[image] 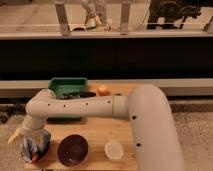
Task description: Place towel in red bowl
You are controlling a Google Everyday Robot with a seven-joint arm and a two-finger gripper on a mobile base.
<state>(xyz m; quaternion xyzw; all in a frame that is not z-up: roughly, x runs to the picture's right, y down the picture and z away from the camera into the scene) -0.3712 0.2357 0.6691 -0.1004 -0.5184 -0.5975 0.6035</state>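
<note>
The dark red bowl [72, 149] sits on the wooden table near the front edge, left of centre. A blue-grey towel [31, 149] is bunched at the table's front left corner, with a small orange-red patch at its lower edge. My gripper [34, 142] points down right on the towel, at the end of the white arm [85, 106] that reaches across from the right. The gripper is about a hand's width left of the bowl.
A small white cup [114, 149] stands right of the bowl. A green bin [67, 88] is at the back of the table, with an orange [102, 90] beside it. The wooden table [97, 131] ends just left of the towel. A dark counter wall runs behind.
</note>
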